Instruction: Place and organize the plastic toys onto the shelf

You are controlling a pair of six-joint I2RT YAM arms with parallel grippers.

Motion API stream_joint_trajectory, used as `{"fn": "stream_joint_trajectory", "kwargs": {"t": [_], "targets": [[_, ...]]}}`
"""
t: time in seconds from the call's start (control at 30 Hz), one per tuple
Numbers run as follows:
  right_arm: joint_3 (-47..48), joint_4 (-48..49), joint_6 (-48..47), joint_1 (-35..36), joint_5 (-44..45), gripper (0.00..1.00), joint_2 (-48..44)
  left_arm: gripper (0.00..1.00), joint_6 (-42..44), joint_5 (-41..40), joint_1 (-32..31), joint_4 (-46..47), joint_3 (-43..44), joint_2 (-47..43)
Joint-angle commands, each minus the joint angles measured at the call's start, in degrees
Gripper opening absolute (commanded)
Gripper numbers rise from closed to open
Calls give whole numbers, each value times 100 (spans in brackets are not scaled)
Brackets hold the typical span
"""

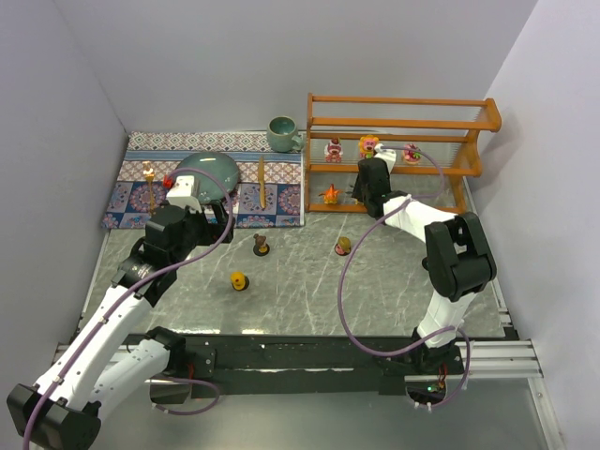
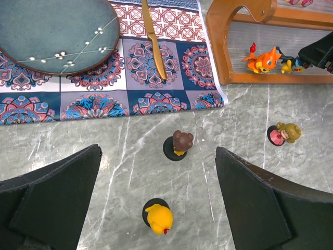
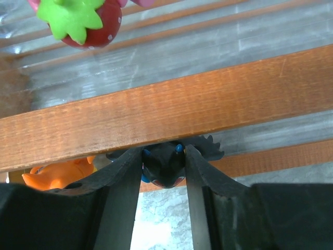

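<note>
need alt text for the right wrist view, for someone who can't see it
The right hand holds a small dark toy with blue spots between its two fingers, just under an orange-brown wooden shelf rail. An orange toy shows at the lower left, and a red strawberry-shaped piece with a green top at the upper left.

Orange wooden shelf [image 1: 403, 100] with pink toys [image 1: 333, 150], dark spiky toy [image 3: 164, 165]; three figurines [image 1: 262, 247] before it

Dark spiky toy [image 3: 164, 164] half hidden behind the shelf rail [image 3: 166, 107]; strawberry toy [image 3: 78, 23] cropped at the top edge.
</note>
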Motion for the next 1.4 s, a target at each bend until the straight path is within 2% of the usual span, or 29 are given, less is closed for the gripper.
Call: {"fn": "stream_joint_trajectory", "kwargs": {"t": [0.0, 0.1, 0.53, 0.6, 0.87, 1.37], "targets": [[296, 142, 78, -33, 144, 47, 119, 97, 50, 83, 20, 152, 9, -30], [296, 142, 96, -33, 126, 50, 119, 97, 50, 83, 20, 143, 9, -30], [191, 195, 140, -33, 47, 53, -48, 97, 58, 65, 11, 152, 0, -47], [129, 221, 140, -42, 12, 57, -109, 97, 58, 65, 20, 152, 0, -47], [-116, 283, 131, -33, -260, 61, -470, 97, 58, 48, 20, 152, -9, -12], [-1364, 90, 210, 46, -1051, 68, -2104, 97, 23, 21, 20, 143, -18, -38]]}}
